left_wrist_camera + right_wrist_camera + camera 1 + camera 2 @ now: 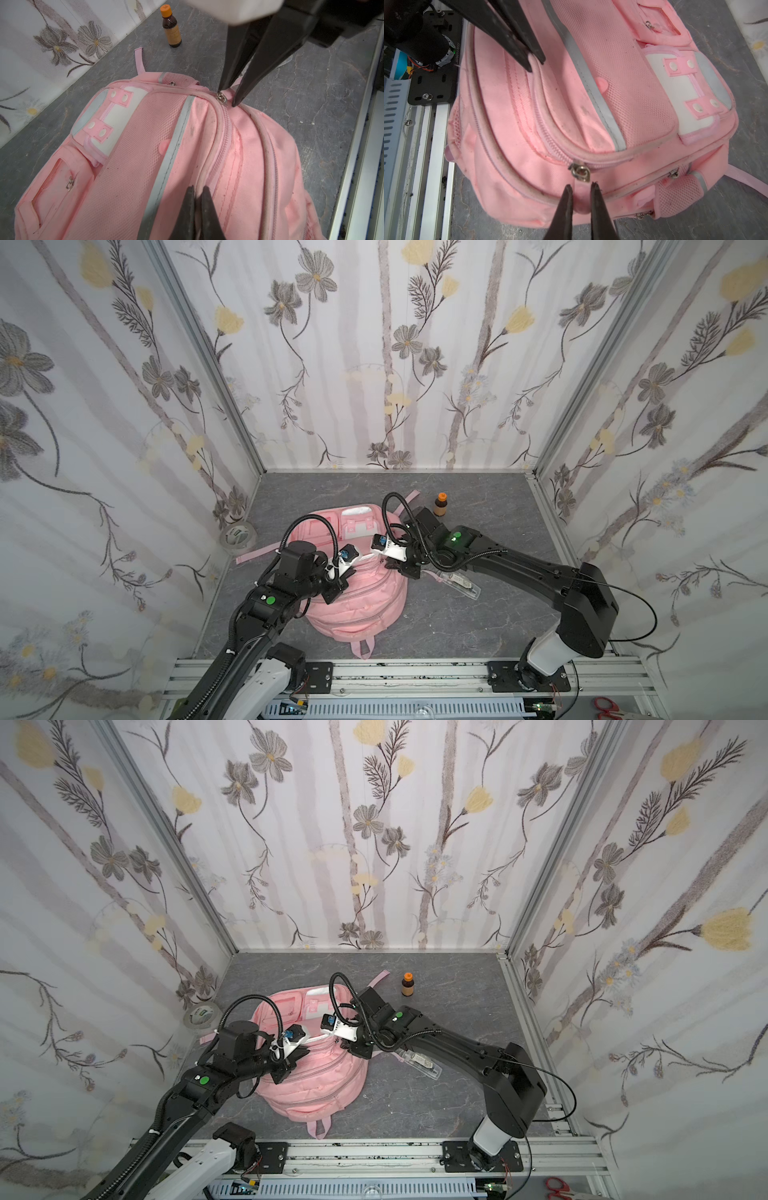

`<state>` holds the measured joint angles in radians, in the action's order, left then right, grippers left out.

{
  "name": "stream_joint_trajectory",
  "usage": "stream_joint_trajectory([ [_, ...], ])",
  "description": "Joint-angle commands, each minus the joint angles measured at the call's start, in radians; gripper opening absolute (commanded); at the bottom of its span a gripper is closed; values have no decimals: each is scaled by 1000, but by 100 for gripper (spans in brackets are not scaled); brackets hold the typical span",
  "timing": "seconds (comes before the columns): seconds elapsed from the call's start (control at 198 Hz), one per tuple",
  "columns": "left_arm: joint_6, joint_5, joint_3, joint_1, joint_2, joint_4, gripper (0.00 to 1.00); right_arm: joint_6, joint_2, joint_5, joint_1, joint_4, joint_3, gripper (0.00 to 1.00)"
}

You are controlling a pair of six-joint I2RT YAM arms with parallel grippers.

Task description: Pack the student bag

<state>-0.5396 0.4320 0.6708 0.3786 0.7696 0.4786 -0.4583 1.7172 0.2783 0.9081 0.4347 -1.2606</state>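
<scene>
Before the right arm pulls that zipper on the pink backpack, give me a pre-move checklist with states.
1. Right gripper on the zipper pull tab: ok, jaws closed on the pink tab.
2. Left gripper anchoring the pink backpack: ok, shut on its piping beside the zipper.
3. Zipper track between the grippers free: ok, nothing lies on it.
4. Compartment open: not ok, teeth meshed, slider at the end.
5. Orange-capped brown bottle out of the way: ok, upright to the right of the backpack.
6. Clear plastic case free of the right arm: cannot tell, the arm overhangs it.
</scene>
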Motion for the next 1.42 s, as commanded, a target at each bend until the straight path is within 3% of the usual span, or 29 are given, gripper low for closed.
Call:
stream_joint_trajectory([
  [0.0,56,-69,22,-1,18,-76,0,88,-48,1,25,-102,14,0],
  [0.268,218,-55,35,44,58,-211,0,211,-29,80,79,-152,13,0],
  [0.481,256,-105,29,77,70,-264,0,251,-34,65,64,-226,90,0],
  [0.754,440,-61,-33,92,49,-423,0,376,-14,27,22,-391,181,0],
  [0.764,438,-61,-36,92,45,-421,1,383,-11,21,22,-404,184,0],
  [0.85,380,-87,-37,91,13,-361,43,405,7,26,14,-459,203,2],
  [0.901,331,-104,-37,88,-11,-310,57,408,21,42,11,-492,215,4],
  [0.931,297,-114,-37,84,-32,-273,61,408,29,48,11,-500,217,5],
  [1.012,202,-119,-30,63,-77,-160,65,396,49,68,11,-523,220,15],
  [1.149,36,-83,-13,17,-109,76,62,387,74,76,11,-545,215,28],
  [1.24,-31,-94,-22,-8,-122,157,59,381,81,100,10,-548,216,31],
  [1.321,-67,-94,-34,-29,-132,186,55,379,84,108,10,-547,223,23],
  [1.412,-107,-91,-48,-40,-136,212,55,379,77,85,8,-538,232,1],
])
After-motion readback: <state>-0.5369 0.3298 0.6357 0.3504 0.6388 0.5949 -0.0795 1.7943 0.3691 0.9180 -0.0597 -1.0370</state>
